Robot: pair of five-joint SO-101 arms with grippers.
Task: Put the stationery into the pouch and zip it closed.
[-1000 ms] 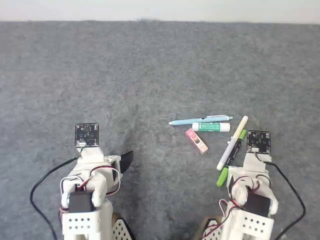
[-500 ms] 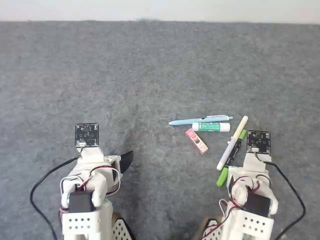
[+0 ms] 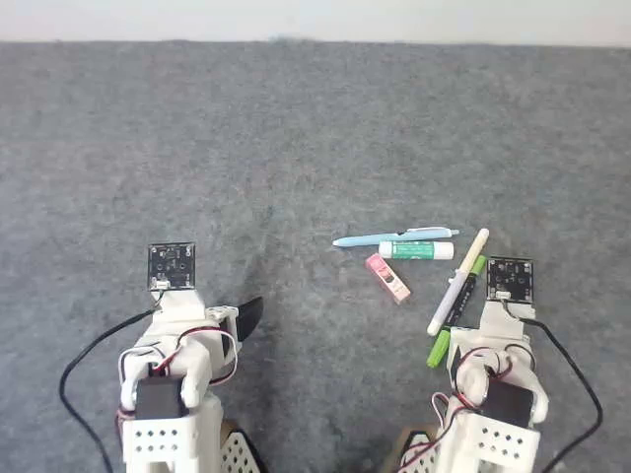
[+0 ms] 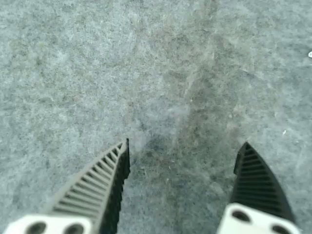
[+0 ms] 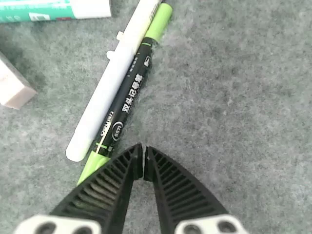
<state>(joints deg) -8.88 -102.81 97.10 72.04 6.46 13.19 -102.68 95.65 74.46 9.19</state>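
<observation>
Stationery lies on the grey felt at centre right: a blue pen [image 3: 394,236], a white and green glue stick [image 3: 416,250], a pink eraser [image 3: 387,278], a pale marker [image 3: 457,281] and a green and black marker [image 3: 453,320]. My right gripper [image 5: 143,152] is shut and empty, its tips beside the green and black marker [image 5: 127,93], which lies against the pale marker [image 5: 114,83]. The glue stick [image 5: 53,9] and eraser [image 5: 13,89] lie farther off. My left gripper [image 4: 183,151] is open over bare felt at the lower left, one finger [image 3: 248,315] showing from above.
The left arm [image 3: 170,384] and right arm [image 3: 498,384] stand at the near edge of the felt mat [image 3: 296,138]. The mat's far edge meets a pale wall at the top.
</observation>
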